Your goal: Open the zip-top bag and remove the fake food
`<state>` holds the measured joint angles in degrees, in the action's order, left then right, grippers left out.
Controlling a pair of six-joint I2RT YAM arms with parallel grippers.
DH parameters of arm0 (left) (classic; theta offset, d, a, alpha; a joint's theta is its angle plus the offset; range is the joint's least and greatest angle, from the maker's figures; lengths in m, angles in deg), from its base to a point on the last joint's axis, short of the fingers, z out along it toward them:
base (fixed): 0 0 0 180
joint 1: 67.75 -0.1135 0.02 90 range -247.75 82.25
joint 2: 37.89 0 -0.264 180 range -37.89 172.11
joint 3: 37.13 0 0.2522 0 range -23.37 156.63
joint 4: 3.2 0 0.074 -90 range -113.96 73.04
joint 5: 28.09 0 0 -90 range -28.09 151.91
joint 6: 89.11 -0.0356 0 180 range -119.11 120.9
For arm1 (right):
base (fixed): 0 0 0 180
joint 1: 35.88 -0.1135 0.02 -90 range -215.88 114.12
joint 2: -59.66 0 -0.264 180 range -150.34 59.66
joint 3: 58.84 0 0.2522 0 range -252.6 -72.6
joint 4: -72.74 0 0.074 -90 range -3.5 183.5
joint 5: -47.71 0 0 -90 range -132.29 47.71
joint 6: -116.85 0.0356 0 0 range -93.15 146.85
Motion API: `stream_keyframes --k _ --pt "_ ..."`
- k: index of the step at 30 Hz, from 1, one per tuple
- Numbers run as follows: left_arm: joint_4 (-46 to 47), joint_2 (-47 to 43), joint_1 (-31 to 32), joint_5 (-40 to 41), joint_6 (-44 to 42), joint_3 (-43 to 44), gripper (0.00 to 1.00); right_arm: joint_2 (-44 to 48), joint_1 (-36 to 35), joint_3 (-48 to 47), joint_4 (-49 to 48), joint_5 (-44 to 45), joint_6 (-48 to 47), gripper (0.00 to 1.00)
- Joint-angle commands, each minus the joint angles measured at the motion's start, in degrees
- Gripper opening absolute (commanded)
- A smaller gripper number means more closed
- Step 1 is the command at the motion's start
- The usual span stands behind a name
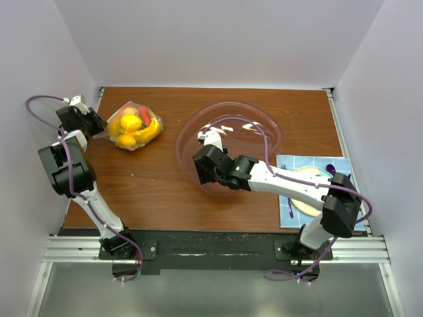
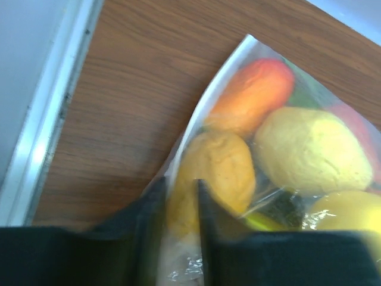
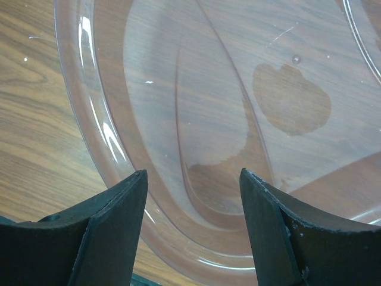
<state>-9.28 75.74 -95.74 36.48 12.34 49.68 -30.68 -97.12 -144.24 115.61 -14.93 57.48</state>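
Note:
The zip-top bag (image 1: 135,125) lies at the back left of the table, holding the fake food (image 1: 130,123): yellow, orange, red and green pieces. In the left wrist view the bag's sealed edge (image 2: 205,113) runs diagonally, with an orange piece and yellow pieces (image 2: 309,149) behind the plastic. My left gripper (image 1: 99,125) is at the bag's left end, and its jaws (image 2: 180,190) are nearly closed on the bag's plastic. My right gripper (image 1: 205,142) is open and empty (image 3: 193,179), hovering over the near-left rim of the clear pinkish bowl (image 3: 107,131).
The large clear bowl (image 1: 264,122) sits at mid-table with nothing in it. A blue checked mat (image 1: 291,165) with a plate (image 1: 310,191) and a fork lies at the right front. White walls close in the left, back and right sides.

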Motion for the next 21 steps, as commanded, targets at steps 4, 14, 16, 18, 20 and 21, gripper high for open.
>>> stream_keyframes --k 4,14,16,18,20,21 --pt "-9.4 -8.0 0.2 -9.6 0.7 2.3 0.00 4.9 -0.3 -4.4 3.3 2.0 2.1 0.63" --pt "-26.7 -25.4 1.4 -22.2 -20.7 -14.4 0.00 7.5 -1.2 -7.3 9.5 4.3 4.7 0.40" --pt "-28.7 -28.5 1.7 -19.9 -23.9 -16.7 0.00 7.5 -1.6 -7.7 9.6 4.0 5.3 0.40" --pt "-24.0 -30.4 0.9 -16.0 -23.3 -16.6 0.08 7.0 -2.6 -8.4 9.7 3.9 5.9 0.41" --pt "-19.5 -31.4 0.8 -11.5 -20.4 -15.3 0.38 6.1 -4.4 -9.0 10.1 4.4 6.2 0.47" --pt "-14.6 -31.1 0.8 -10.3 -19.1 -13.2 0.49 5.6 -5.1 -9.6 10.1 4.9 6.5 0.51"
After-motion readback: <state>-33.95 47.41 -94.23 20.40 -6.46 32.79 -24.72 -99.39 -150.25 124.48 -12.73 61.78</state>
